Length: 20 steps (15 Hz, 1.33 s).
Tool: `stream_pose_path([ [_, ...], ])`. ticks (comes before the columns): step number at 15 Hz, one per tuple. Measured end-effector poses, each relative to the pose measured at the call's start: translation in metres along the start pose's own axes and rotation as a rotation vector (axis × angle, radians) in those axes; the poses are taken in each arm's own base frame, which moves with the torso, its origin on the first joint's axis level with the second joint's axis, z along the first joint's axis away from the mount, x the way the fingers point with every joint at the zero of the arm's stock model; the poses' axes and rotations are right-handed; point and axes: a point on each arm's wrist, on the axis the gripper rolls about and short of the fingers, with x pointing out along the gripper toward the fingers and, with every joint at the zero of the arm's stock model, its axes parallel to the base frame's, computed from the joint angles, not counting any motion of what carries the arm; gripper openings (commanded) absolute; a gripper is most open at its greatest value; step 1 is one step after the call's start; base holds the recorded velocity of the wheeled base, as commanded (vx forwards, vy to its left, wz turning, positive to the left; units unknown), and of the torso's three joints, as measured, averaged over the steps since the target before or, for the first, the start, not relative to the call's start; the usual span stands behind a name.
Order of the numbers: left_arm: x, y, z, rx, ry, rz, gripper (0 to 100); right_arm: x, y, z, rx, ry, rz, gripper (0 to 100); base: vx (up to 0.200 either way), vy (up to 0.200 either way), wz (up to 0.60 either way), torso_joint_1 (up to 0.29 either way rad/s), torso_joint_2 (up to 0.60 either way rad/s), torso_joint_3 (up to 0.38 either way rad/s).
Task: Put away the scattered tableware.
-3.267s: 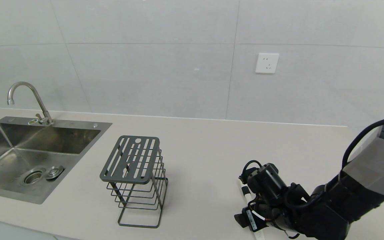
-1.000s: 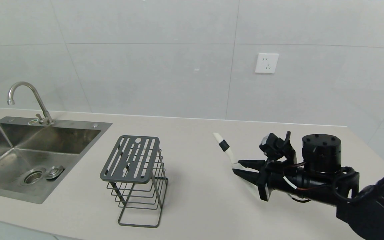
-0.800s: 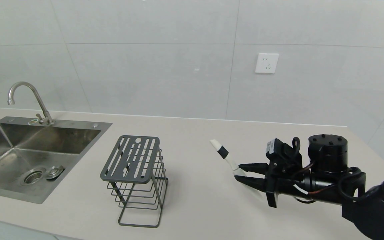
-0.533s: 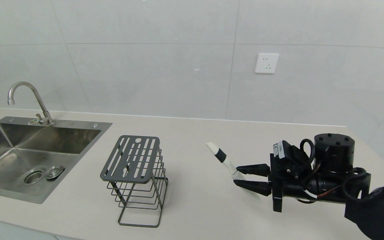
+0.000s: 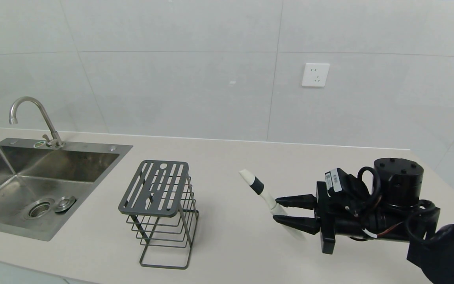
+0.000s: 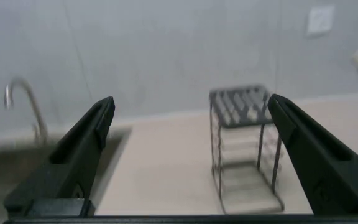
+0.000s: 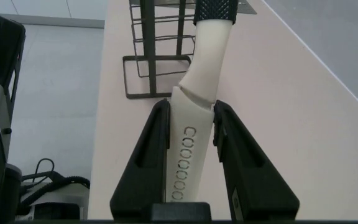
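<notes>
My right gripper [image 5: 277, 211] hovers above the counter to the right of the rack, shut on a white knife [image 5: 255, 185]. It pinches the blade just below the handle. The white handle with a black band tilts up and left toward the dark wire rack [image 5: 160, 205]. In the right wrist view the two fingers clamp the perforated white blade of the knife [image 7: 194, 143], with the rack [image 7: 160, 25] beyond the handle. My left gripper [image 6: 191, 155] is open and holds nothing; it faces the rack [image 6: 244, 143] from a distance.
A steel sink [image 5: 93, 146] with a curved faucet [image 5: 30, 114] is set into the counter at the left. A wall socket [image 5: 315, 74] sits on the tiled wall behind. Bare counter lies between the rack and my right gripper.
My right arm has lifted the knife off the front of the counter and turned it handle-up. In the last second it carried the knife slightly left and lower, toward the rack.
</notes>
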Motion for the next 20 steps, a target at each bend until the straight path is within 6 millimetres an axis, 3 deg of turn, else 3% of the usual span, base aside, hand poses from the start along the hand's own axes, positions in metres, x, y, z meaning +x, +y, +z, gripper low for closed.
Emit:
stream_pose_path([
  [4, 0.012, 0.001, 0.019, -0.121, 0.085, -0.252, 100, 0.005, 0.014, 0.001, 0.003, -0.007, 0.06, 0, 0.0, 0.0, 0.0, 0.0, 0.0, 0.0],
  [8, 0.041, 0.006, 0.034, -0.18, 0.174, -0.403, 100, 0.002, 0.015, 0.006, -0.012, -0.02, 0.057, 0, 0.0, 0.0, 0.0, 0.0, 0.0, 0.0],
  [12, 0.082, 0.013, 0.035, -0.23, 0.281, -0.528, 100, 0.001, 0.015, 0.011, -0.037, -0.041, 0.052, 0, 0.0, 0.0, 0.0, 0.0, 0.0, 0.0],
  [16, 0.139, 0.015, 0.038, -0.219, 0.252, -0.646, 100, 0.002, 0.012, 0.018, -0.07, -0.074, 0.039, 0, 0.0, 0.0, 0.0, 0.0, 0.0, 0.0],
  [20, 0.193, -0.005, 0.025, -0.23, 0.172, -0.804, 100, 0.004, 0.005, 0.028, -0.115, -0.118, 0.019, 0, 0.0, 0.0, 0.0, 0.0, 0.0, 0.0],
])
